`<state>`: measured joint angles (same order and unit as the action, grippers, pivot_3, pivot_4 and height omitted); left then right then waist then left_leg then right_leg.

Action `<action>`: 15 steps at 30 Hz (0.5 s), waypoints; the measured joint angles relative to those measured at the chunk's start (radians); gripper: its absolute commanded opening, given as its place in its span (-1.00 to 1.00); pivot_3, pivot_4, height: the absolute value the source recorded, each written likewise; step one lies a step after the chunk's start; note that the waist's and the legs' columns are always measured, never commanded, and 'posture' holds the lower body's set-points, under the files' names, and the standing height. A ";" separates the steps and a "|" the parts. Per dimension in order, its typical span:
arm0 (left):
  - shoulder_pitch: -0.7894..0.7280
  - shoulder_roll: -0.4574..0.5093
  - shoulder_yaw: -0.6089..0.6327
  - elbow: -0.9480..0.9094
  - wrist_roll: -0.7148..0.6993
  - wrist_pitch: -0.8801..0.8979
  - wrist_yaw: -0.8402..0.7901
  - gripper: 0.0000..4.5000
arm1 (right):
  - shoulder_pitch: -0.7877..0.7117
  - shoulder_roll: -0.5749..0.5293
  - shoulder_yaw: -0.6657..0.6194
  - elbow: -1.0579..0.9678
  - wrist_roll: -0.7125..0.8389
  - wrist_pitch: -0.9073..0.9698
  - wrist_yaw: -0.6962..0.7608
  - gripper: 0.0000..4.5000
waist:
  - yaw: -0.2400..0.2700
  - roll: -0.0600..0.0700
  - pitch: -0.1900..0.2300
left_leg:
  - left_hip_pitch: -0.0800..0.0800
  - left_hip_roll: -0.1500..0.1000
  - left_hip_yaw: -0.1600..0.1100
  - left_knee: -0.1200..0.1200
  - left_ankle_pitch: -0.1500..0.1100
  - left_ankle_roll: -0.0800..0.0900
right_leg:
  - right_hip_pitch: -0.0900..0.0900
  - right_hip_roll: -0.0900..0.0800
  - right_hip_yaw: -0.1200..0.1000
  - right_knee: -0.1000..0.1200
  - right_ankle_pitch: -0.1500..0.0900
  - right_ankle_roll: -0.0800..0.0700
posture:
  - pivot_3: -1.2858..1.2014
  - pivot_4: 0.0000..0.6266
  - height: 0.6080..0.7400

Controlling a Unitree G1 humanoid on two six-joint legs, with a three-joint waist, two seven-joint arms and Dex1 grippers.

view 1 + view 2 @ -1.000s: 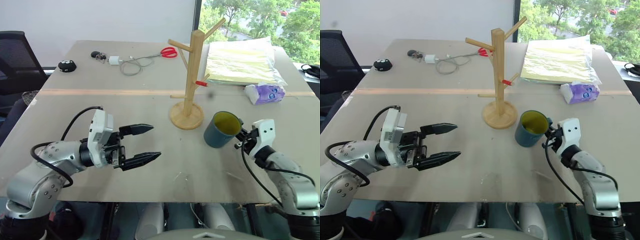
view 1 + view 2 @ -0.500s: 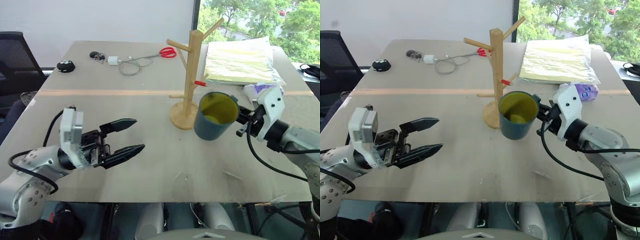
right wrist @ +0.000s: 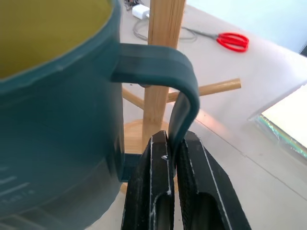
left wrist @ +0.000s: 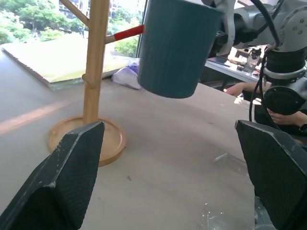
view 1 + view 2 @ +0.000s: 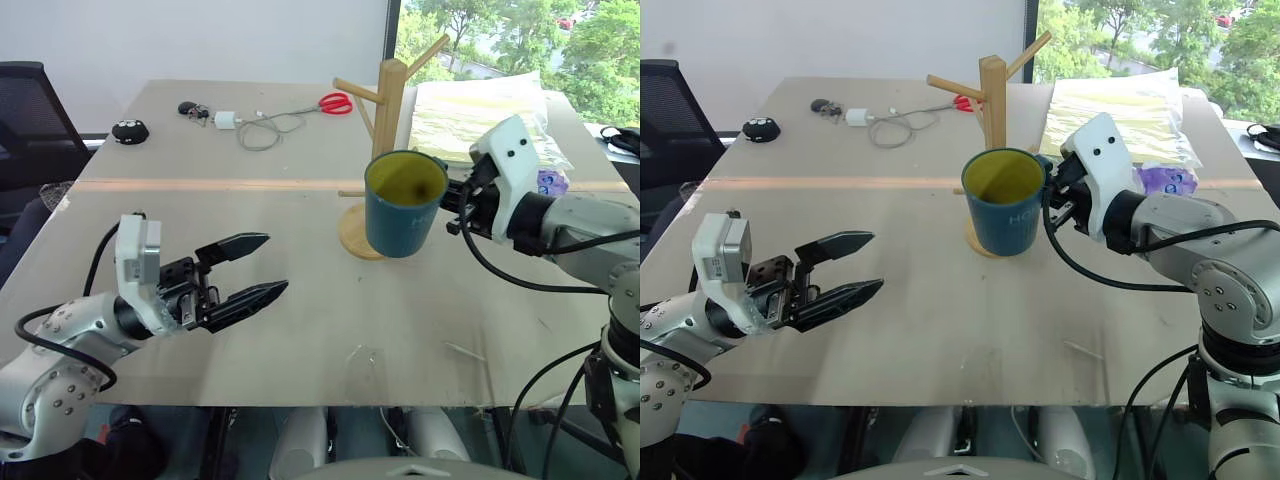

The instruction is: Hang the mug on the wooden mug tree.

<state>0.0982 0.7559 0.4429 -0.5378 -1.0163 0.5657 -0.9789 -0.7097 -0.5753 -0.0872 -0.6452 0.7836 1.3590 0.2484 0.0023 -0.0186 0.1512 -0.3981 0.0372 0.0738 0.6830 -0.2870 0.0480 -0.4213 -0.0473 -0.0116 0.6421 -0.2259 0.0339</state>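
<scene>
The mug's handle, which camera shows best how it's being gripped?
The right wrist view: the handle fills it, pinched between the right gripper fingers. The eye views show the mug with its handle hidden behind gripper and body. The left wrist view shows its outer wall.

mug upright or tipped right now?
Upright. The mug is off the table, mouth up, yellow-green inside showing; the right tool is shut on its handle, in front of the wooden mug tree.

The mug (image 5: 1004, 212) carries pale lettering low on its side, toward five o'clock on its face; it seems to begin "HO", but the rest cannot be made out. Nothing else bears readable text.
</scene>
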 measured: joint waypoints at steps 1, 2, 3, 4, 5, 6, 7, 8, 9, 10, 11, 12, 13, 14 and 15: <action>0.006 0.000 -0.001 -0.001 0.000 0.000 0.003 1.00 | -0.015 0.020 0.003 0.006 0.000 0.007 -0.007 -0.97 | -0.002 0.000 0.000 | 0.000 0.000 0.000 0.000 0.000 0.000 | 0.000 0.000 0.000 0.000 0.000 0.000 | 0.03 -0.52 1.00; 0.012 0.000 0.000 -0.002 0.000 0.000 0.006 1.00 | -0.029 0.033 0.003 0.015 -0.001 0.011 -0.016 -0.97 | -0.005 0.000 0.000 | 0.000 0.000 0.000 0.000 0.000 0.000 | 0.000 0.000 0.000 0.000 0.000 0.000 | 0.03 -0.52 1.00; 0.021 0.000 0.000 -0.004 0.000 0.000 0.008 1.00 | -0.039 0.040 0.003 0.021 -0.005 0.013 -0.022 -0.97 | -0.007 0.000 0.000 | 0.000 0.000 0.000 0.000 0.000 0.000 | 0.000 0.000 0.000 0.000 0.000 0.000 | 0.03 -0.52 1.00; 0.030 0.000 0.001 -0.004 0.000 -0.001 0.010 1.00 | -0.050 0.048 0.003 0.033 -0.010 0.018 -0.031 -0.97 | -0.008 0.000 0.000 | 0.000 0.000 0.000 0.000 0.000 0.000 | 0.000 0.000 0.000 0.000 0.000 0.000 | 0.03 -0.52 1.00; 0.032 0.000 0.002 -0.004 0.000 -0.001 0.010 1.00 | -0.053 0.052 0.004 0.037 -0.012 0.019 -0.034 -0.97 | -0.009 0.000 0.000 | 0.000 0.000 0.000 0.000 0.000 0.000 | 0.000 0.000 0.000 0.000 0.000 0.000 | 0.03 -0.52 1.00; 0.041 0.000 0.006 -0.004 0.000 -0.002 0.010 1.00 | -0.059 0.056 0.007 0.041 -0.016 0.026 -0.038 -0.97 | -0.011 0.000 0.000 | 0.000 0.000 0.000 0.000 0.000 0.000 | 0.000 0.000 0.000 0.000 0.000 0.000 | 0.03 -0.52 1.00; 0.055 0.000 0.015 -0.005 0.000 -0.003 0.010 1.00 | -0.068 0.062 0.013 0.048 -0.020 0.032 -0.041 -0.97 | -0.014 0.000 0.000 | 0.000 0.000 0.000 0.000 0.000 0.000 | 0.000 0.000 0.000 0.000 0.000 0.000 | 0.03 -0.52 1.00; 0.062 0.000 0.019 -0.005 0.000 -0.004 0.010 1.00 | -0.073 0.066 0.018 0.056 -0.025 0.035 -0.042 -0.97 | -0.015 0.000 0.000 | 0.000 0.000 0.000 0.000 0.000 0.000 | 0.000 0.000 0.000 0.000 0.000 0.000 | 0.03 -0.52 1.00; 0.067 0.000 0.021 -0.006 -0.001 -0.004 0.012 1.00 | -0.084 0.070 0.031 0.068 -0.034 0.037 -0.045 -0.97 | -0.016 0.000 0.000 | 0.000 0.000 0.000 0.000 0.000 0.000 | -0.001 0.000 0.000 0.000 0.000 0.000 | 0.03 -0.52 1.00; 0.067 0.000 0.023 -0.012 -0.002 -0.004 0.015 1.00 | -0.090 0.074 0.039 0.078 -0.041 0.038 -0.048 -0.97 | -0.016 0.000 0.000 | 0.000 0.000 0.000 0.000 0.000 0.000 | -0.001 0.000 0.000 0.000 0.000 0.000 | 0.03 -0.52 1.00; 0.071 0.000 0.026 -0.021 -0.008 -0.004 0.019 1.00 | -0.094 0.076 0.047 0.080 -0.048 0.039 -0.050 -0.97 | -0.016 0.000 0.000 | 0.000 0.000 0.000 -0.001 0.000 0.000 | -0.001 0.000 0.000 0.000 0.000 0.000 | 0.03 -0.52 1.00; 0.074 0.000 0.033 -0.028 -0.009 -0.004 0.021 1.00 | -0.101 0.083 0.061 0.090 -0.057 0.039 -0.053 -0.97 | -0.017 0.000 0.000 | 0.000 0.000 0.000 -0.001 0.000 -0.001 | -0.001 0.000 0.000 0.000 0.000 0.000 | 0.03 -0.52 1.00; 0.076 0.000 0.037 -0.030 -0.010 -0.004 0.022 1.00 | -0.107 0.086 0.074 0.098 -0.064 0.039 -0.054 -0.97 | -0.017 0.000 0.000 | 0.000 0.000 0.000 -0.001 0.000 -0.001 | -0.001 0.000 0.000 0.000 0.000 0.000 | 0.03 -0.52 1.00; 0.079 0.000 0.042 -0.032 -0.010 -0.004 0.023 1.00 | -0.111 0.093 0.091 0.109 -0.077 0.037 -0.058 -0.97 | -0.017 0.000 0.000 | 0.000 0.000 0.000 -0.001 0.000 -0.001 | -0.001 0.000 0.000 0.000 0.000 0.000 | 0.03 -0.52 1.00; 0.085 0.000 0.051 -0.032 -0.011 -0.004 0.023 1.00 | -0.115 0.100 0.114 0.127 -0.095 0.033 -0.062 -0.97 | -0.018 0.000 0.000 | 0.000 0.000 0.000 -0.001 0.000 -0.001 | -0.001 0.000 0.000 0.000 0.000 0.000 | 0.03 -0.52 1.00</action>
<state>0.1827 0.7558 0.4943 -0.5703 -1.0277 0.5618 -0.9557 -0.8242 -0.4750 0.0268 -0.5184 0.6890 1.3917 0.1867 -0.0152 -0.0183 0.1513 -0.3983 0.0374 0.0743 0.6823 -0.2867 0.0475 -0.4222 -0.0474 -0.0117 0.6423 -0.2259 0.0339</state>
